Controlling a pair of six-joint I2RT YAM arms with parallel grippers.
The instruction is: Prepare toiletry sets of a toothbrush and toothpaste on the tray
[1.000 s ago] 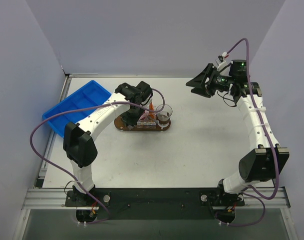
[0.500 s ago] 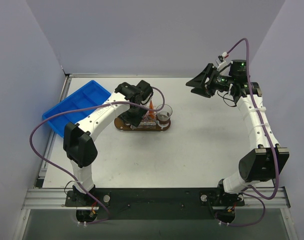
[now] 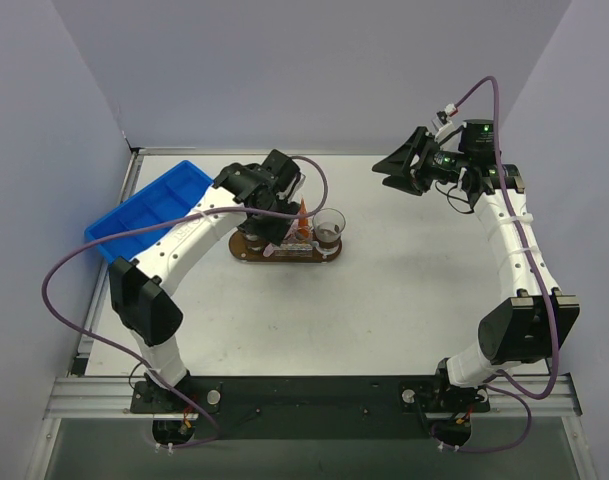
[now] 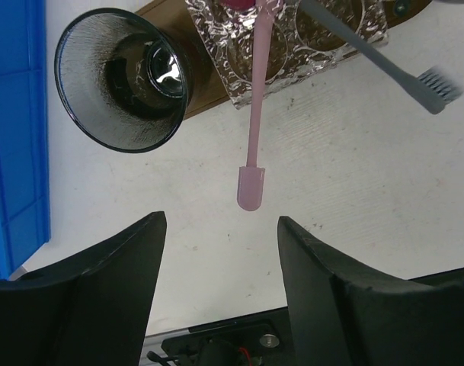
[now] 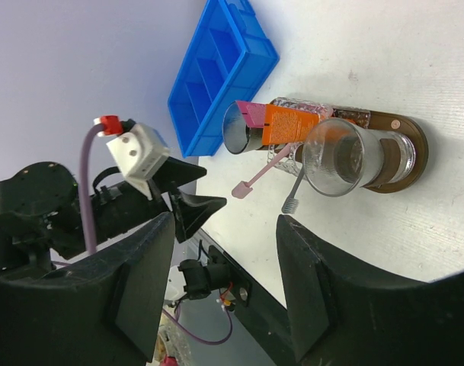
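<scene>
As seen from above, the tray [image 3: 241,250] is set mid-surface. Left wrist: left fingers [image 4: 87,290] are spread wide, empty, near the pink toothbrush [image 4: 254,114]. Right wrist: right fingers [image 5: 140,290] are held apart, empty; toothpaste [image 5: 289,123] is propped on the tray beside the clear cup [image 5: 346,156]

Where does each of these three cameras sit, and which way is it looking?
Top external: above and behind the bases, looking down on the table; left arm and right arm show.
Left wrist: on the left arm, facing down at the pink toothbrush; left fingers show below.
Right wrist: on the right arm, facing across at the tray; right fingers show below.
Both wrist views share the pink toothbrush.
</scene>
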